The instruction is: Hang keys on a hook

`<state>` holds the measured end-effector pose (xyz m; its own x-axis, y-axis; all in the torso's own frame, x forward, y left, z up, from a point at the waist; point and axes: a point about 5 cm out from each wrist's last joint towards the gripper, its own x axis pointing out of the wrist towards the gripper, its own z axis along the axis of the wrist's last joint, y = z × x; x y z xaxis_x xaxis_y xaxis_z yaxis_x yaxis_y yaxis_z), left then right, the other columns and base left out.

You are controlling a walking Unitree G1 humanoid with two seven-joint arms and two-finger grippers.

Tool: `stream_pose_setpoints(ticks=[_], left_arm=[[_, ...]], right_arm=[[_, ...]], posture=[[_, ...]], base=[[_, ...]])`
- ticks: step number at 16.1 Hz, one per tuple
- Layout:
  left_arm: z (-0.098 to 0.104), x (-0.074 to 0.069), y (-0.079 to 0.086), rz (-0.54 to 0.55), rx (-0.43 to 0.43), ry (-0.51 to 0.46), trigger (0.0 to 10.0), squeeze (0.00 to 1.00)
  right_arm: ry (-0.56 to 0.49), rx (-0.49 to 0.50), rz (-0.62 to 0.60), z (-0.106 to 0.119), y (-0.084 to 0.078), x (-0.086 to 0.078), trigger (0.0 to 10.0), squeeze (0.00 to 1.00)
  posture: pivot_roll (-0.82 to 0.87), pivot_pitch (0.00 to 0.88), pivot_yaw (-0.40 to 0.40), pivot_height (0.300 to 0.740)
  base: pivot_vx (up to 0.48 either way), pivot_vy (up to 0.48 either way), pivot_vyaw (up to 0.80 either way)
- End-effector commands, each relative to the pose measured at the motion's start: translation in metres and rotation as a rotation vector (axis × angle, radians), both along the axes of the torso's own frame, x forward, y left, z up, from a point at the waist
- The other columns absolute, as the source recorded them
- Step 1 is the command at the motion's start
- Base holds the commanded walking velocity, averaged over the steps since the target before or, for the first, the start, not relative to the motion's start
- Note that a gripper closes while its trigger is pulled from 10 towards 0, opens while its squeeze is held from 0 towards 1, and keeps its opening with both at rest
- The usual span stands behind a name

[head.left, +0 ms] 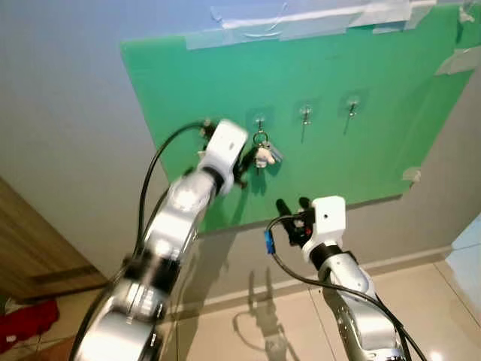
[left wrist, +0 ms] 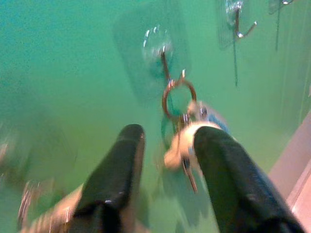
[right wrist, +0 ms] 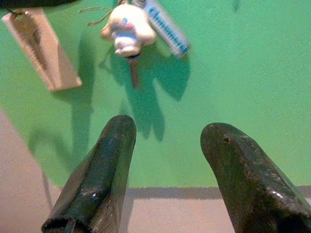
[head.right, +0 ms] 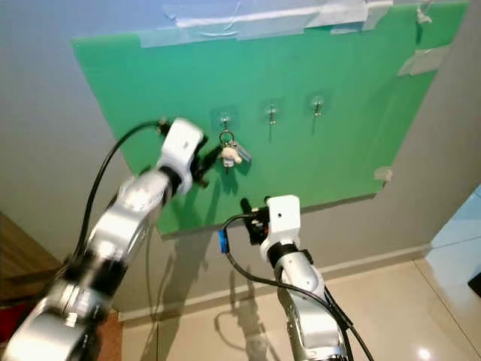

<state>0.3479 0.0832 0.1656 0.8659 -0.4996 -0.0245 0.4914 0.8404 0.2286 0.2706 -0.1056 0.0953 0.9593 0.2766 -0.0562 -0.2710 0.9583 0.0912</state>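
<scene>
Left pincer (left wrist: 165, 160) spread beside the keys (head.left: 263, 154) hanging on the second hook (left wrist: 165, 60) from the left; right pincer (right wrist: 167, 160) spread, lower right.

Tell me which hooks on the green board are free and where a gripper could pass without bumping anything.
The two hooks on the right are bare, with open green board around and below them. It is crowded at the second hook from the left: the keys hang there, with the left gripper right beside them. The right gripper sits below, near the board's lower edge.
</scene>
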Motion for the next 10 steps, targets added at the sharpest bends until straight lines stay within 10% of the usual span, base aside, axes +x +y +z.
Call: stream_pose_setpoints(ticks=[1,10], left_arm=[[0.011,-0.002,0.009,0.022,-0.031,-0.048,10.0,1.0],[-0.019,-0.071,0.061,0.168,-0.014,-0.01,10.0,1.0]], right_arm=[[-0.028,0.022,-0.011,0.006,0.002,0.005,10.0,0.0],[-0.039,-0.005,-0.029,0.005,-0.015,0.021,10.0,0.0]], posture=[[-0.12,0.0,0.117,0.74],[-0.03,0.0,0.029,0.74]], base=[[0.0,0.0,0.0],[0.0,0.0,0.0]])
